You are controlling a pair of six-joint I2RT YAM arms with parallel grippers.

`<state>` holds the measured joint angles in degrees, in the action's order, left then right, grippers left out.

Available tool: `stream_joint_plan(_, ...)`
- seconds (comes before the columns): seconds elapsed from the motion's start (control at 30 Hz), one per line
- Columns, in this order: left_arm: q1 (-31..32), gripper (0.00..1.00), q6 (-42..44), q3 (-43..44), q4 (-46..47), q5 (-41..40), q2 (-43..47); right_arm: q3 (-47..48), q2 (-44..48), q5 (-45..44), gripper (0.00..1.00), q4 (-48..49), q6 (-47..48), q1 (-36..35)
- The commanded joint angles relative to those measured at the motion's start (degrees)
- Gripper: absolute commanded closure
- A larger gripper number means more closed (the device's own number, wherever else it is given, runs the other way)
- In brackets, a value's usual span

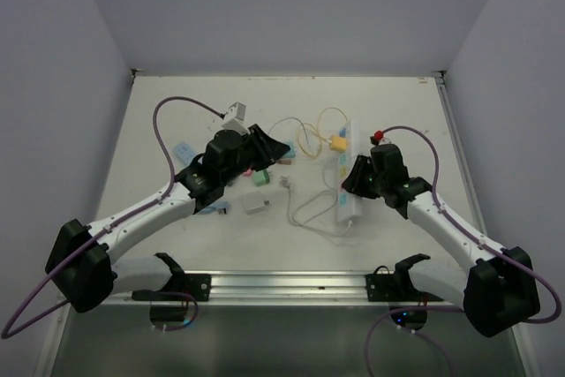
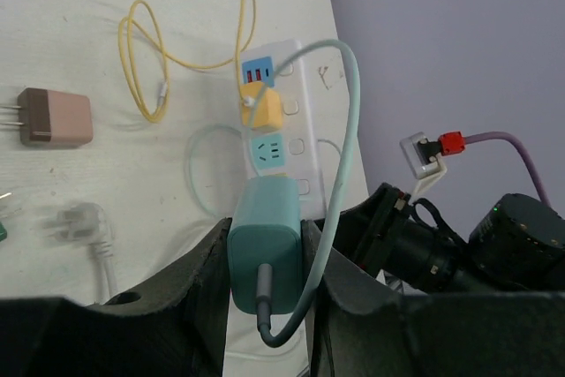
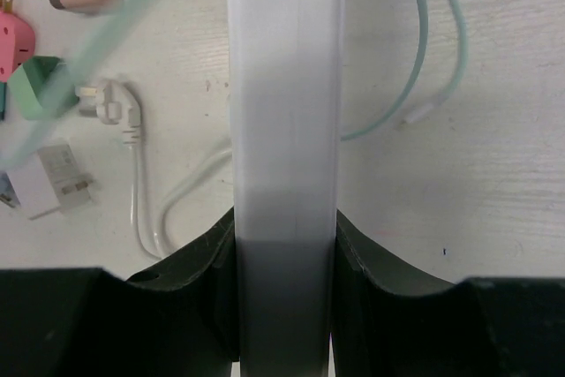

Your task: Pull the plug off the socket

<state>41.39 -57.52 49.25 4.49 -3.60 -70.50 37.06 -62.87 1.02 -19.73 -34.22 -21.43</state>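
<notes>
Clamped between the fingers (image 2: 203, 271) of the left gripper (image 2: 265, 227): the teal plug (image 2: 265, 249), jaws drawn in tight against both its flanks, cord end toward the camera. Out of that end, a teal cable (image 2: 350, 121), arcing up toward twelve o'clock and down again across the white power strip (image 2: 305, 103). Seen from above, held at nine o'clock of the strip and well apart from it, with a stretch of table (image 1: 282, 94) and loose cord between (prongs hidden behind the fingers).

Seated in the strip: a yellow plug (image 2: 262, 110), its yellow cable (image 2: 141, 50) looped away toward ten o'clock; directly at six o'clock of it, a teal-faced piece (image 2: 267, 152), adapter or cover impossible to say. Loose on the table at nine o'clock of the yellow plug, a pinkish-brown adapter (image 2: 55, 117) with prongs pointing left; at seven o'clock, a white plug (image 2: 84, 222) on a white cord.

Closed down on the strip's narrow body: the right gripper (image 3: 284, 227), one finger pressed to each long side. From overhead, that grip on the strip's lower half, toward its six o'clock end. At nine o'clock of the strip in the right wrist view, a green plug (image 3: 40, 86), a pink plug (image 3: 13, 41) and a small white charger (image 3: 44, 184), apart from the strip.
</notes>
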Motion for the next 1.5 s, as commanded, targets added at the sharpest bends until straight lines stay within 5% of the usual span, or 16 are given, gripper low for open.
stream_joint_plan(0.0, -3.58, 1.00, 0.21, -4.94, -1.68, 2.01, 0.54, 1.61, 1.88, 3.72, 1.00, 7.68, 2.04, -0.37)
stream_joint_plan(0.33, -13.17, 0.98, 7.32, -4.17, 2.10, 9.48, -11.40, 5.48, 0.64, 17.35, 1.00, 7.69, 7.50, -0.45)
stream_joint_plan(0.8, -14.05, 0.62, 7.94, -9.61, 1.75, 9.84, -13.70, 3.46, 2.84, 19.20, 1.00, 9.27, 6.97, -0.63)
stream_joint_plan(0.9, -14.05, 0.50, 8.12, -9.79, 1.05, 9.57, -12.21, 3.81, 2.23, 19.72, 1.00, 9.44, 6.97, -0.80)
stream_joint_plan(1.03, -14.05, 0.17, 8.38, -9.09, -1.59, 9.14, -8.17, 4.78, 2.14, 19.46, 1.00, 9.09, 7.67, -1.16)
stream_joint_plan(1.13, -14.05, 0.03, 8.74, -7.42, -4.31, 8.17, -4.22, 5.39, 2.14, 19.02, 1.00, 8.92, 7.94, -1.42)
stream_joint_plan(1.47, -12.65, 0.02, 3.91, 1.00, -5.99, 8.35, -0.07, 6.71, 2.84, 17.44, 1.00, 9.53, 7.59, -3.88)
